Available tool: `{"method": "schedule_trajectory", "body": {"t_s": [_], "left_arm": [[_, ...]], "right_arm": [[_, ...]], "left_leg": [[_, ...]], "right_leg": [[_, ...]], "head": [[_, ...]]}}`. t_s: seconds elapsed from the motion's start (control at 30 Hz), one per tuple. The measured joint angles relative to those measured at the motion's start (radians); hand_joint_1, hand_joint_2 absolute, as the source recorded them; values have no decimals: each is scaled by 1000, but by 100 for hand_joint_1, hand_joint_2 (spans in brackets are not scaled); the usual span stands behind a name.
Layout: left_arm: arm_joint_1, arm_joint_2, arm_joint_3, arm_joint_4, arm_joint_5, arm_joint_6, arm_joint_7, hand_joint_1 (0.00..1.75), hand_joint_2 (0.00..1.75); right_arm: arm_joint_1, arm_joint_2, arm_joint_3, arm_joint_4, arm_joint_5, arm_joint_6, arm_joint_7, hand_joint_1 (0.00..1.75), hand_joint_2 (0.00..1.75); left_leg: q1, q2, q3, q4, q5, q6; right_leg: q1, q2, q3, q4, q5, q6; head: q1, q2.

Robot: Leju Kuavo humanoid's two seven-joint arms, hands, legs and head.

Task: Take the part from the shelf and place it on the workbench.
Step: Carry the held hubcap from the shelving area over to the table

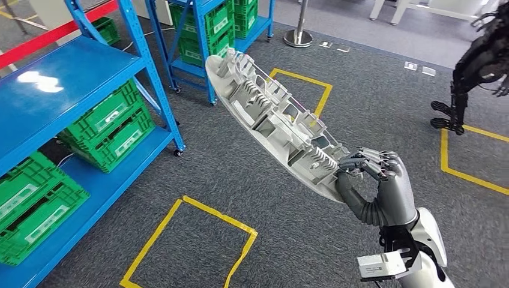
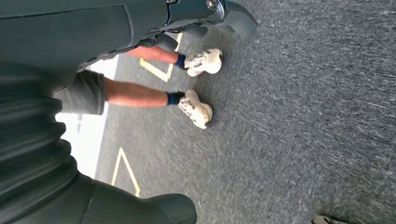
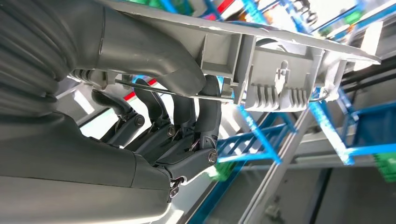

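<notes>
One right robot hand [image 1: 375,180] grips part [image 1: 270,114] end, raised.

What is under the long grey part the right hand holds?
Grey carpet and yellow floor tape lie below the part. The right hand grips its near end; floor directly beneath is covered.

Green crates [image 1: 108,123] on lower racks at nine o'clock, yellow tape squares [image 1: 189,243] on grey carpet at six, steel post base [image 1: 298,37] at twelve, person's legs in white sneakers [image 2: 196,108].
</notes>
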Motion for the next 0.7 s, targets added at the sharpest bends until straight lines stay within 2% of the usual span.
{"method": "schedule_trajectory", "body": {"t_s": [0.03,0.07,0.13,0.17,0.2,0.27,0.3,0.37,0.43,0.47,0.5,0.53,0.57,0.6,0.63,0.67,0.7], "left_arm": [[-1,0,0,0,0,0,0,0,175],[-2,0,0,0,0,0,0,0,175],[-6,-2,0,0,0,-1,3,0,175],[-7,-2,0,0,0,-2,5,0,175],[-9,-3,0,0,1,-2,9,0,175],[-13,-6,0,0,3,-2,15,0,175],[-14,-7,0,0,4,-2,16,0,175],[-15,-8,0,0,5,-1,16,0,175],[-12,-9,0,0,5,-1,14,0,175],[-11,-9,0,1,6,-1,12,0,175],[-10,-9,0,1,6,-1,10,0,175],[-9,-9,0,1,6,-1,9,0,175],[-9,-9,0,2,6,-1,8,0,175],[-9,-9,0,2,6,-1,8,0,175],[-9,-8,0,2,6,-1,8,0,175],[-9,-8,0,2,6,-1,7,0,175],[-10,-8,0,2,5,-1,7,0,175]], "right_arm": [[-2,1,0,0,0,1,0,175,175],[-5,2,0,0,1,2,1,175,175],[-16,2,0,0,2,2,1,175,175],[-23,3,0,0,2,2,1,175,175],[-29,3,-1,1,2,1,1,175,175],[-38,4,-4,2,2,1,1,175,175],[-42,4,-6,2,2,1,1,175,175],[-54,5,-8,3,2,1,0,175,175],[-67,8,-8,5,2,0,0,175,175],[-71,9,-8,5,2,0,0,175,175],[-73,10,-8,5,2,0,0,175,175],[-74,11,-8,5,2,0,0,175,175],[-74,11,-8,5,3,0,0,175,175],[-74,11,-8,5,3,-1,0,175,175],[-75,11,-8,5,4,-1,0,175,175],[-76,11,-8,4,6,-1,0,175,175],[-77,11,-9,4,8,-1,1,175,175]], "left_leg": [[0,16,0,1,-2,-1],[0,30,1,3,-4,-2],[-3,54,4,6,-11,-8],[-5,63,5,8,-15,-13],[-7,72,7,8,-18,-18],[-8,89,14,4,-21,-30],[-6,88,17,5,-23,-36],[-3,46,2,44,-52,-44],[0,-9,-53,161,-114,-48],[0,-19,-86,227,-141,-49],[0,-22,-112,274,-152,-49],[1,-24,-121,285,-143,-50],[2,-27,-112,254,-113,-49],[4,-38,-86,192,-73,-48],[7,-62,-57,124,-41,-47],[10,-85,-34,66,-19,-46],[11,-102,-20,33,-11,-44]], "right_leg": [[-1,-3,4,-2,10,1],[-1,-9,29,-43,35,0],[3,-45,110,-182,87,-7],[7,-61,139,-234,100,-13],[11,-71,154,-262,104,-21],[15,-56,152,-269,104,-34],[14,-46,152,-273,106,-40],[8,-26,154,-280,112,-53],[5,-5,154,-282,114,-61],[6,7,154,-282,114,-63],[6,20,154,-282,114,-63],[6,34,154,-281,114,-63],[6,49,154,-280,114,-62],[5,64,154,-278,114,-60],[5,78,153,-275,114,-57],[5,92,150,-271,114,-52],[4,104,146,-269,115,-45]], "head": [[0,0],[0,0],[0,0],[0,0],[-1,0],[-1,0],[-1,0],[-2,0],[-4,0],[-5,0],[-5,0],[-5,0],[-5,0],[-5,0],[-5,0],[-5,0],[-4,0]]}}
